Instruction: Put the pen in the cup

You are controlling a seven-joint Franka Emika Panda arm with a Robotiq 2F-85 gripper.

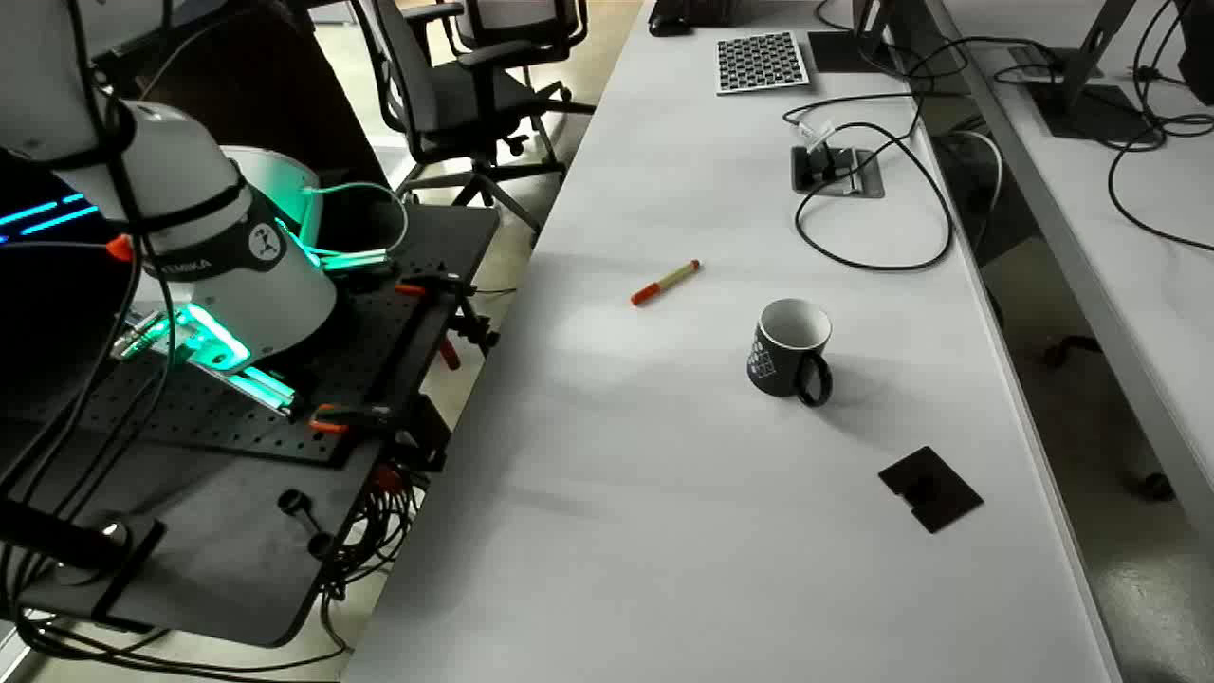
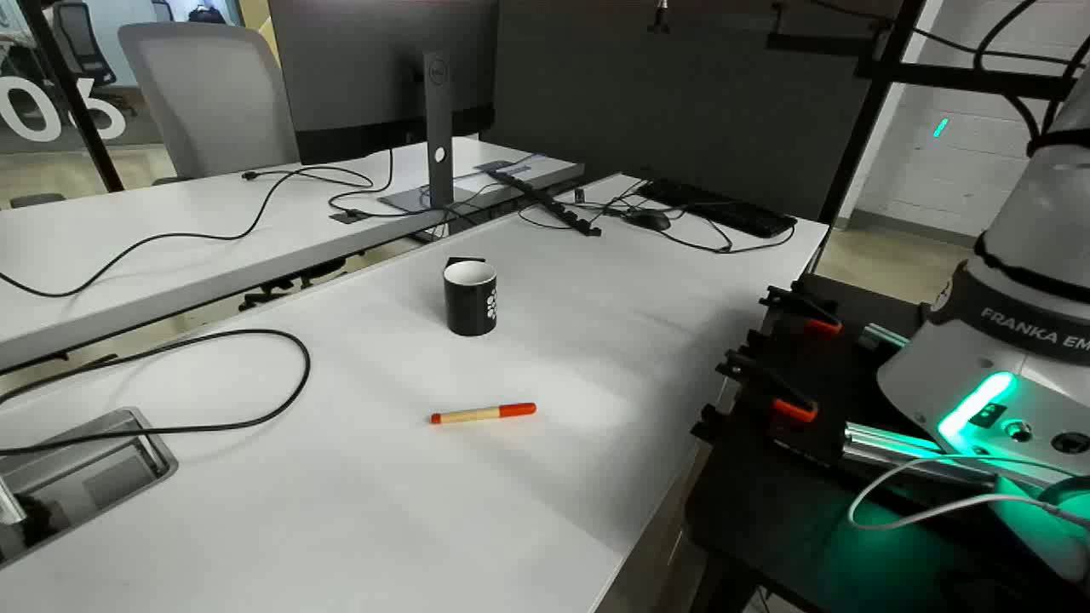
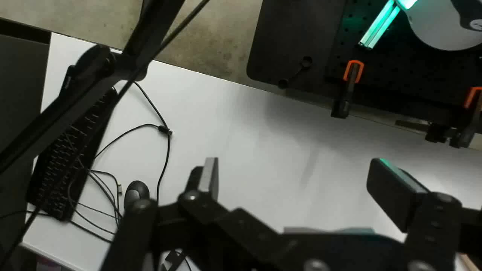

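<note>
The pen, a tan stick with red-orange ends, lies flat on the white table in both exterior views [image 1: 666,283] [image 2: 483,414]. A black cup with a whitish inside stands upright a short way from it [image 1: 780,364] [image 2: 471,305]. Its handle shows in an exterior view. In the wrist view my gripper [image 3: 297,182] is open, its pads [image 3: 393,194] wide apart with only bare table behind the gap. Neither exterior view includes the gripper. The cup is out of the wrist view; a tan sliver at the bottom right corner there is too small to identify.
A flat black square piece [image 1: 934,491] lies beyond the cup. A looped black cable [image 2: 306,375] runs from a table socket [image 2: 128,477]. Keyboard [image 3: 62,169], mouse [image 3: 136,192] and a black monitor arm occupy the table's end. Clamps [image 3: 350,88] stick out along the robot's bench.
</note>
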